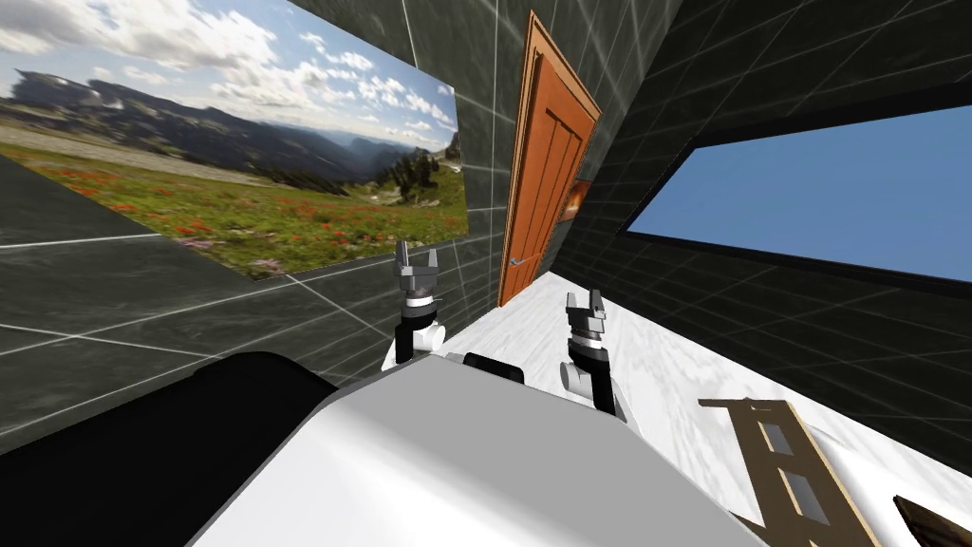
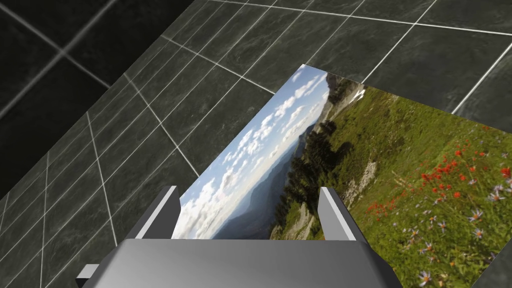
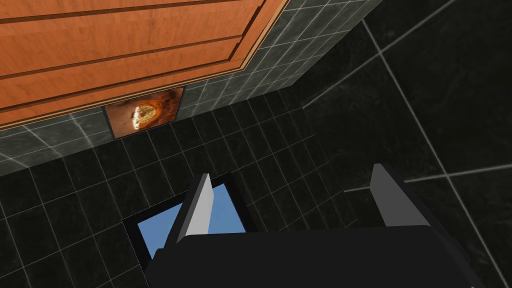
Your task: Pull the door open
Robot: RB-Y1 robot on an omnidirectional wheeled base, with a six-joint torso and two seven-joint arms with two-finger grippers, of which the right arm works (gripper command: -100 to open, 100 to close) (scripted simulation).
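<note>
The orange wooden door (image 1: 546, 161) stands far ahead of both grippers, with bare white floor (image 1: 532, 313) in between. A small silver handle (image 1: 517, 261) sits on the door's edge. The left gripper (image 1: 417, 254) has its fingers spread wide. The right gripper (image 1: 585, 300) is spread wide too and holds nothing. Its wrist view shows the door's long grooved boards and pale rim. A small brown picture (image 3: 142, 112) hangs just beside the door on the dark tiled wall (image 3: 350, 100).

The white marbled floor (image 1: 664, 375) carried a brown wooden ladder-like frame (image 1: 793, 467), resting on it near the dark tiled wall.
</note>
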